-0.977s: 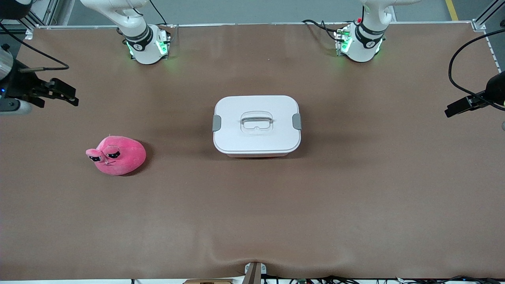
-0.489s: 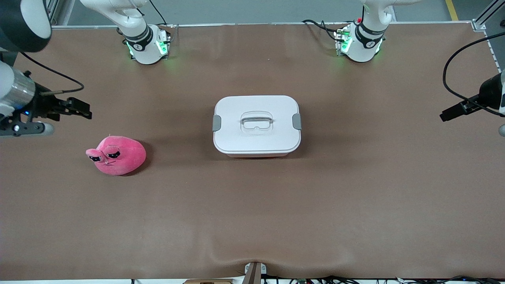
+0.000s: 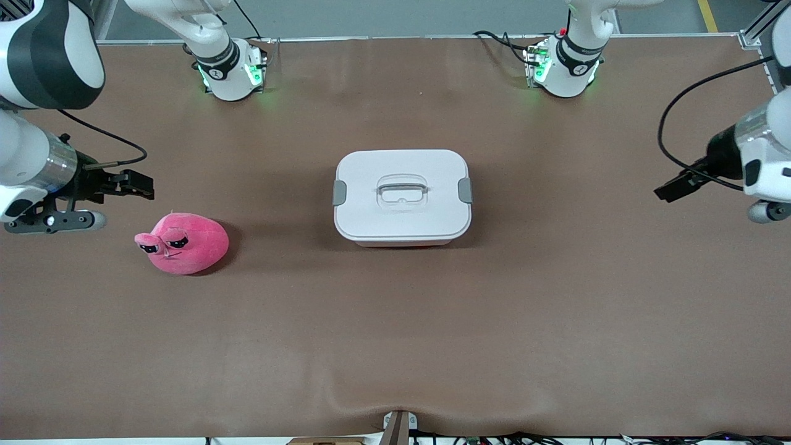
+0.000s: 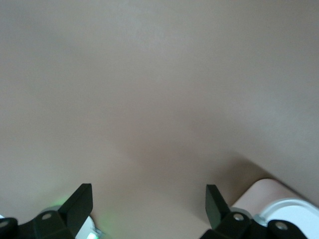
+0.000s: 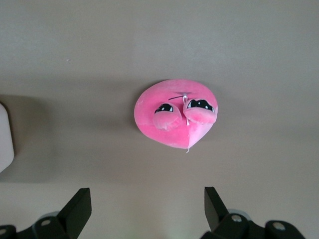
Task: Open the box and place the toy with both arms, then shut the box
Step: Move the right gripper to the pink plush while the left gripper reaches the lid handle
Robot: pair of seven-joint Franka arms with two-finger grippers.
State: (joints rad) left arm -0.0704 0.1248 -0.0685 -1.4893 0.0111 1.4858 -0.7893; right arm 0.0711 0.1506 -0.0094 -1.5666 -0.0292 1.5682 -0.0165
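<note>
Brown table (image 3: 395,346) under closed box (image 3: 401,194) and toy (image 3: 183,242)

A brown tabletop (image 3: 556,321) fills the front view, its covering slightly rippled at the near edge; grey floor with a yellow line (image 3: 707,15) shows above, cables (image 3: 525,437) along the bottom

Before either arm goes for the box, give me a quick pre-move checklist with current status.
1. Box lid seated, both grey latches down: ok.
2. Toy free on the table, apart from the box, toward the right arm's end: ok.
3. Right gripper open, empty, above the table beside the toy: ok.
4. Left gripper open, empty, over bare table at the left arm's end: ok.
5. Table between each gripper and the box unobstructed: ok.
6. Latches actually locked: cannot tell.
</note>
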